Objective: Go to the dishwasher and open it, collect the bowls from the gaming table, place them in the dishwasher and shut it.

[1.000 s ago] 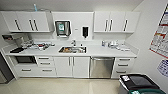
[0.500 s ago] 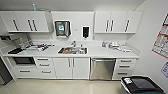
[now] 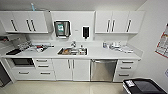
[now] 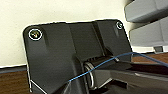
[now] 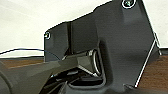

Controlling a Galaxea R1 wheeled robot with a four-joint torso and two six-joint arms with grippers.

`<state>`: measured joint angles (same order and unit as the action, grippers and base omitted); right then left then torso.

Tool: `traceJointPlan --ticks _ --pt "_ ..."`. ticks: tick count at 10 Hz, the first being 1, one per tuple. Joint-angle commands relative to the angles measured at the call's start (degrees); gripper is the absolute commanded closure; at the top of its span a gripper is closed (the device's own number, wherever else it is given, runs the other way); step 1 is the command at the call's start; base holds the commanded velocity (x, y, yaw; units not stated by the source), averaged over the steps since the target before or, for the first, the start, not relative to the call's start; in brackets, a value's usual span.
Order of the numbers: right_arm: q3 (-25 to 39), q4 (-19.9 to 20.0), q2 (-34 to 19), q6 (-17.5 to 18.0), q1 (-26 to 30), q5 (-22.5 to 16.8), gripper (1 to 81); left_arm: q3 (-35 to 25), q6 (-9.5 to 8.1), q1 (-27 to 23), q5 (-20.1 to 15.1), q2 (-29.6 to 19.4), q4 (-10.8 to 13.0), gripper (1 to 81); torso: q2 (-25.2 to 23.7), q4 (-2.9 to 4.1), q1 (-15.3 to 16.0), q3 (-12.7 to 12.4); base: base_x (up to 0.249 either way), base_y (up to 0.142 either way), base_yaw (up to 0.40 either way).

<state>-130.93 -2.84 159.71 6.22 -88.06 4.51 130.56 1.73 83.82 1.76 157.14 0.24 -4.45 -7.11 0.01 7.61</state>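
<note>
The dishwasher (image 3: 103, 70) stands under the white counter, right of the sink, in the head view. Its stainless-steel front is shut, with a horizontal bar handle across the top. It lies some way ahead of me across the pale floor. The bowls and the gaming table are out of view. The left wrist view and the right wrist view hold my own dark plates and bars against the pale floor and a brown wood-like surface.
A sink (image 3: 72, 51) sits mid-counter with clutter to either side. White cabinets (image 3: 71, 69) and drawers (image 3: 126, 68) flank the dishwasher. A dark built-in oven (image 3: 23, 62) is at the far left. A black-topped bin (image 3: 145, 86) stands close at the lower right, by the right wall.
The whole head picture has shifted a little: the camera has come slightly closer to the counter, and the black-topped bin has slid toward the lower right corner.
</note>
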Motion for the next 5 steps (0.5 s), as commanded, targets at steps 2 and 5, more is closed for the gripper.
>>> traceJointPlan --ticks 2,5 --pt "0.9 -0.5 -0.7 -0.1 2.6 -3.0 1.0 -0.7 0.29 -2.7 -2.9 -0.9 0.0 1.0 0.0 0.0 0.0 0.0 0.102 0.0 0.0" --pt "0.8 -0.5 -0.7 -0.1 2.6 -2.9 1.0 -0.7 0.29 -2.7 -2.9 -0.9 0.0 1.0 0.0 0.0 0.0 0.0 0.102 0.0 0.0"
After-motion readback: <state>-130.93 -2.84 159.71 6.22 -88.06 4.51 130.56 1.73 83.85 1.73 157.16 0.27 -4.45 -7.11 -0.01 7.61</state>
